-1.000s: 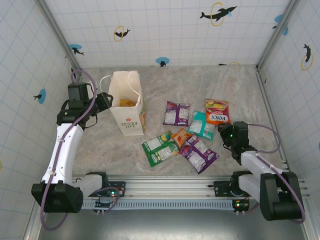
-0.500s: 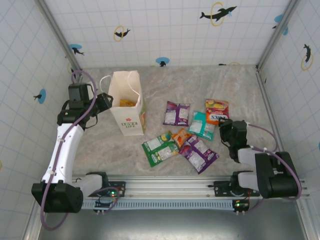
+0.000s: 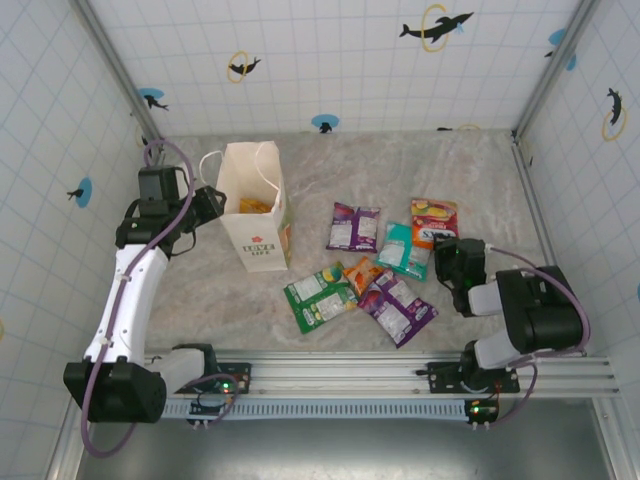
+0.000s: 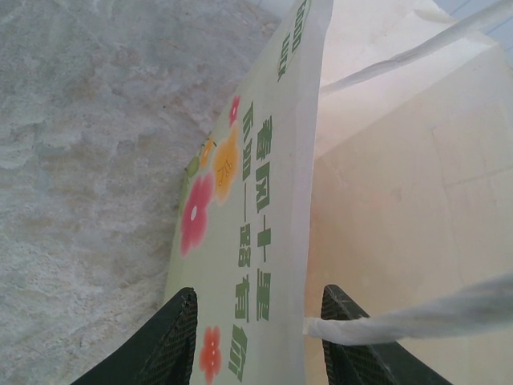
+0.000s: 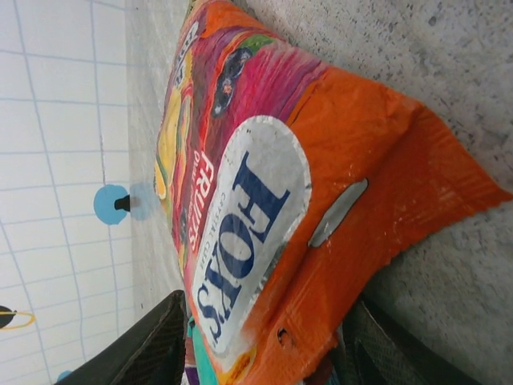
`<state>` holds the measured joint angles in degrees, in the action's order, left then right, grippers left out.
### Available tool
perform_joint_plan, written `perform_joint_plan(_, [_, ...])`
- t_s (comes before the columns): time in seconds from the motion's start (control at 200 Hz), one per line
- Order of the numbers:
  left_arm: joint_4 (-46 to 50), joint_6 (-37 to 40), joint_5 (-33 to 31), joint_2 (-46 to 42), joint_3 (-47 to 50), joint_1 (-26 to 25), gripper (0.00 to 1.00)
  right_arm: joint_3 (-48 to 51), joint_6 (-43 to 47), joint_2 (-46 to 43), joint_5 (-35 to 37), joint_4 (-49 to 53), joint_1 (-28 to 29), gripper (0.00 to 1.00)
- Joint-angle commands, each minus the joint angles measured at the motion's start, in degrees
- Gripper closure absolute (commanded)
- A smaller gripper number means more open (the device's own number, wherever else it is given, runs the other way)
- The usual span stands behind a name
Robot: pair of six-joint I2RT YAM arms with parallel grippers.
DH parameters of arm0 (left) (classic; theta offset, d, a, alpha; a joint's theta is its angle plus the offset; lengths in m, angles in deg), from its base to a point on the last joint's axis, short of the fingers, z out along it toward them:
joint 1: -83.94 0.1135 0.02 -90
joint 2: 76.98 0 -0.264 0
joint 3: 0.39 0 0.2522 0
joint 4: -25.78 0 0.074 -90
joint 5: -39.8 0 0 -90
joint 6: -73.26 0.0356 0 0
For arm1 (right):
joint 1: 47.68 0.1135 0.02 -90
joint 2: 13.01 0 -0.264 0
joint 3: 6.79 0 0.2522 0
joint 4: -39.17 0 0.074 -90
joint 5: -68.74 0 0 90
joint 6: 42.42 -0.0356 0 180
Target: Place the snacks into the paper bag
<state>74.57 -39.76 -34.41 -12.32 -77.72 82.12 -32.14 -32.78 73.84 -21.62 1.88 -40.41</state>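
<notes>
Grey mottled stone-look tabletop (image 3: 400, 165), fenced by white tiled walls with dolphin stickers. Left arm (image 3: 130, 290) stretched up the left side toward the bag; right arm (image 3: 525, 310) folded low at the near right.

Cream-white paper bag (image 3: 255, 215) upright left of centre, mouth open, flower print and green lettering on the near face, something yellow-orange already inside.

Six snacks loose on the table to the bag's right, apart from it:
- green packet (image 3: 320, 297)
- purple packet (image 3: 353, 226) farther back
- second purple packet (image 3: 398, 307) nearest the rail
- teal packet (image 3: 402, 250)
- small orange packet (image 3: 360, 272)
- orange Fox's packet (image 3: 435, 222) at far right, touching or overlapping the teal one

Left gripper (image 4: 256, 337): jaws part-way apart astride the bag's printed wall, no clamp evident, white string handle (image 4: 401, 317) crossing in front of one finger.

Right gripper (image 5: 264, 345): jaws fairly wide, straddling the near end of the Fox's packet, not closed on it.

Likely trouble from here, by judgement:
- Glossy, puffy film squirting out of a shallow pinch at the packet's edge.
- Teal neighbour dragged along because of the close contact.
- String catching on the left finger and pulling the light bag over.
- Packet striking the narrow rim and tipping or collapsing the bag unless steadied.
</notes>
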Motion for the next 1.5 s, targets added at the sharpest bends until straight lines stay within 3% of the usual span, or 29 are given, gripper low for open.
perform_joint_plan(0.0, [-1.45,-0.61,-0.32,0.65,0.11,-0.24,0.56,-1.82,-1.49,3.24,2.56,-7.18,-0.05,0.47])
perform_joint_plan(0.295, [-1.5,-0.54,-0.76,0.9,0.2,-0.25,0.57,-4.48,-2.69,11.68,3.09,-15.77,-0.76,0.51])
perform_joint_plan(0.681, [-0.92,-0.79,-2.44,1.61,-0.15,-0.2,0.57,-5.76,-0.78,16.32,4.91,-21.81,-0.93,0.9])
perform_joint_plan(0.891, [-0.95,-0.63,-2.78,1.48,-0.31,-0.21,0.57,-6.64,3.8,12.29,3.71,-18.34,-1.47,1.0])
perform_joint_plan(1.001, [-0.81,-0.57,-2.51,1.61,-0.5,-0.2,0.57,-8.37,7.75,7.86,2.88,-12.73,-1.47,1.0])
perform_joint_plan(1.196, [-1.6,-0.7,-2.18,0.87,-0.14,-0.2,0.57,-16.46,20.02,-0.89,2.26,6.97,-0.37,1.0])
perform_joint_plan(1.371, [-1.88,-0.44,-0.95,1.05,-0.15,-0.21,0.57,-28.95,31.21,-3.23,-1.44,26.07,0.64,1.0])
perform_joint_plan(1.496, [-1.81,0.04,-0.81,1.0,-0.42,-0.25,0.57,-37.66,39.15,-3.71,-0.29,39.01,2.81,1.0])
